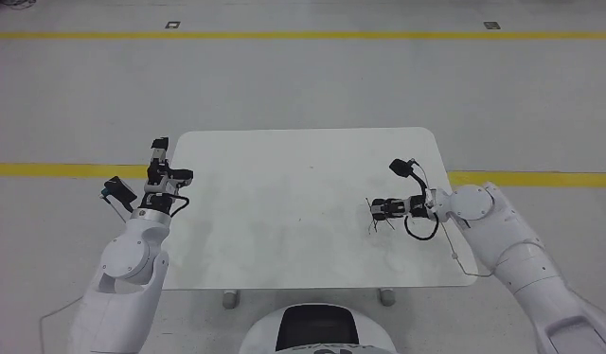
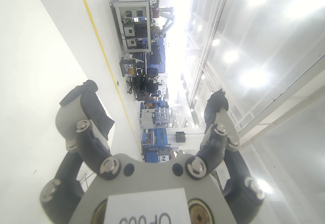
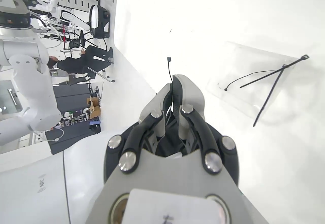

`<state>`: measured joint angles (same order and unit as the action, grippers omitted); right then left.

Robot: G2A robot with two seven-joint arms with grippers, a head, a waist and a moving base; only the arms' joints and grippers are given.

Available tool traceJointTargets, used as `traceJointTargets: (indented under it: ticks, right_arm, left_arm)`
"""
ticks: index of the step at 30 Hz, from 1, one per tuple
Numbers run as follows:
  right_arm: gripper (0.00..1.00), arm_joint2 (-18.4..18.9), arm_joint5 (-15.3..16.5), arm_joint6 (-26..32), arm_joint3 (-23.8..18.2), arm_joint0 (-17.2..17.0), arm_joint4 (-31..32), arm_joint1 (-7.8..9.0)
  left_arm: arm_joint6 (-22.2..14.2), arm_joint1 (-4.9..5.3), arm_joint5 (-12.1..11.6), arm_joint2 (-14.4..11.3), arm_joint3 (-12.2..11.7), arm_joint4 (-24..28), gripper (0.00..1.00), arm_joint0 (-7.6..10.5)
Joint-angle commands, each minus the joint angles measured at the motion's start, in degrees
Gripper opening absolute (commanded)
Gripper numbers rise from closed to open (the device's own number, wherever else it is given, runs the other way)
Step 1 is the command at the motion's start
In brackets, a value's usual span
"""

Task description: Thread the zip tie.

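My right gripper [image 3: 173, 82] is shut on a thin black zip tie [image 3: 169, 67], whose small square head sticks out past the fingertips. In the top view this gripper [image 1: 376, 206] hovers over the right part of the white table [image 1: 284, 212]. Three more black zip ties [image 3: 275, 75] lie crossed on a clear plastic sheet [image 3: 243, 57] on the table, apart from the held one; from above they [image 1: 381, 224] are right beside the gripper. My left gripper [image 2: 152, 100] is open with nothing in it, raised at the table's left edge [image 1: 170, 162] and pointing away into the room.
The wide middle of the table surface [image 1: 275, 184] is bare white. Yellow floor lines [image 1: 303, 35] run behind the table. Workstations and chairs [image 2: 142, 82] stand far off in the room.
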<state>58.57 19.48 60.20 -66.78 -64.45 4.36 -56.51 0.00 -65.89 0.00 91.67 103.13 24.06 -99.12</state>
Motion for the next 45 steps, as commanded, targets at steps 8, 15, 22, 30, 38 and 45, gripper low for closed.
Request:
traceJointTargets:
  ticks: [8,15,22,30,38,45]
  right_arm:
    - [0.0,6.3,0.0,-5.5,-5.4,-6.3,-8.8,1.1]
    - [0.0,16.4,0.0,-7.9,-15.1,-19.0,-16.1,1.88]
    - [0.0,19.3,0.0,-6.4,-18.6,-22.5,-17.7,1.13]
    - [0.0,19.3,0.0,-6.4,-18.6,-22.5,-17.7,1.13]
    - [0.0,20.3,0.0,-16.4,-23.8,-28.2,-17.3,0.34]
    - [0.0,21.5,0.0,-22.7,-28.7,-34.5,-16.8,-0.9]
  left_arm:
    - [0.0,0.0,0.0,0.0,0.0,0.0,1.0,0.0]
    - [0.0,0.0,0.0,0.0,0.0,0.0,1.0,0.0]
    - [0.0,0.0,0.0,0.0,0.0,0.0,1.0,0.0]
    - [0.0,0.0,0.0,0.0,0.0,0.0,1.0,0.0]
    - [0.0,0.0,0.0,0.0,0.0,0.0,1.0,0.0]
    - [0.0,0.0,0.0,0.0,0.0,0.0,1.0,0.0]
